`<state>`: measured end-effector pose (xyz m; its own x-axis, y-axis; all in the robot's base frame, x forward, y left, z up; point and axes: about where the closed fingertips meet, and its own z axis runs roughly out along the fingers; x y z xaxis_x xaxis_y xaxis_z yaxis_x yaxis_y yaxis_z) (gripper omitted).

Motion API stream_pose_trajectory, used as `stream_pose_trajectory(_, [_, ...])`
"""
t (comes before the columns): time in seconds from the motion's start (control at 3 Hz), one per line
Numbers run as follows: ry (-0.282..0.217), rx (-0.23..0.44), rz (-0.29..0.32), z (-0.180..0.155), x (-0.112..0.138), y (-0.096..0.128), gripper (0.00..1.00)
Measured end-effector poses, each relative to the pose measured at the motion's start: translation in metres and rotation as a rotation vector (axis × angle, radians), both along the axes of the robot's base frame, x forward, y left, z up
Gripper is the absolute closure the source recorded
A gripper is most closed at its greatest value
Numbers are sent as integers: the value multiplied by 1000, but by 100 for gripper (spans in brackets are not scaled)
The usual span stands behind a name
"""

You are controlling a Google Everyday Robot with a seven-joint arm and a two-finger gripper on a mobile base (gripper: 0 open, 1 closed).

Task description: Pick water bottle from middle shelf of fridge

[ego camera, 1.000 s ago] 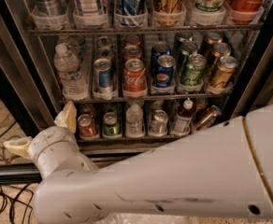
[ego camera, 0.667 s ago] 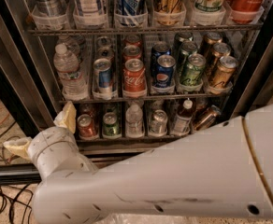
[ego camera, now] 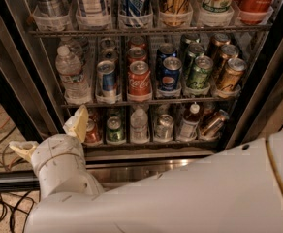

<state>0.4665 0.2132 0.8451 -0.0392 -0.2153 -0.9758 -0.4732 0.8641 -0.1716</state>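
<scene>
Arm casing fills your near foreground, below and to the right of the water bottle. Your claw sits just below the water bottle, in front of the fridge. Its two cream fingers are spread apart and hold nothing. Farther back, the water bottle stands upright at the left end of the middle shelf, with a row of cans to its right.

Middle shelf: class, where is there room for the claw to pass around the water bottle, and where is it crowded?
Free: the narrow strip between the water bottle and the fridge's left wall, and above its cap. Crowded: cans fill every lane rightward. The claw hangs open below.
</scene>
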Motion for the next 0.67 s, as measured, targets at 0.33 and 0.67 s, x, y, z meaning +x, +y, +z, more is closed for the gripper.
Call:
stream_pose_trajectory(0.33, [-5,7,-2,1,0,1,0])
stream_pose_trajectory(0.67, [-43,32,-22,6,10,3,11])
